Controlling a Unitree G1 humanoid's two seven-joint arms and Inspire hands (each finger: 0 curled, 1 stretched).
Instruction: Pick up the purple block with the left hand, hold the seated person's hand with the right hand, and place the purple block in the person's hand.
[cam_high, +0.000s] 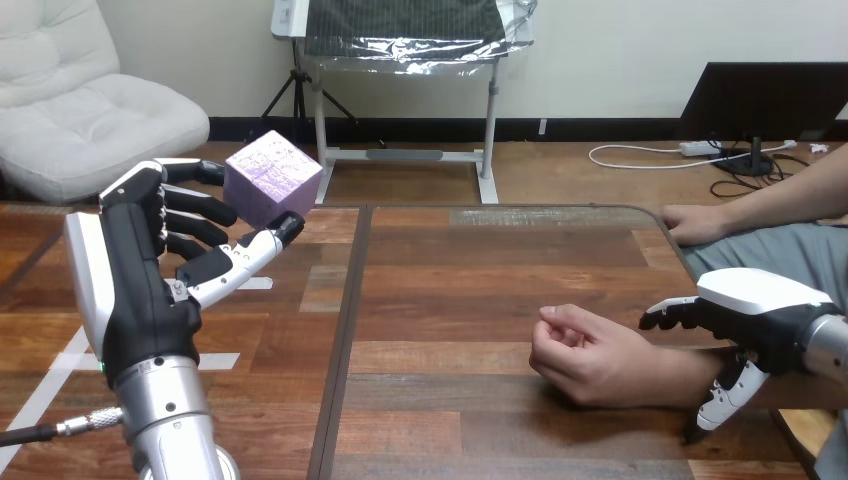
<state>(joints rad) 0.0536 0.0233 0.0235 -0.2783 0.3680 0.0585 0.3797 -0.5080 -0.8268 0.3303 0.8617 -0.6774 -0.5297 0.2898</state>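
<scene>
Wooden tabletop (450, 260) spans view. Left hand (140, 290) raised above its left part, clamped on purple block (270, 178). Right hand (760, 310) open round person's wrist (680, 365): fingers (665, 315) over it, thumb beneath. Person's hand (580, 350) loosely fisted just left of those fingers, on tabletop. Block tilted, airborne, left-hand fingertips behind it, thumb tip under near corner.

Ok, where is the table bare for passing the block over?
Bare: the table's middle, between the left robot hand holding the purple block and the person's curled hand. Crowded: the right side, where the right robot hand straddles that wrist, plus the person's other hand beyond.
</scene>
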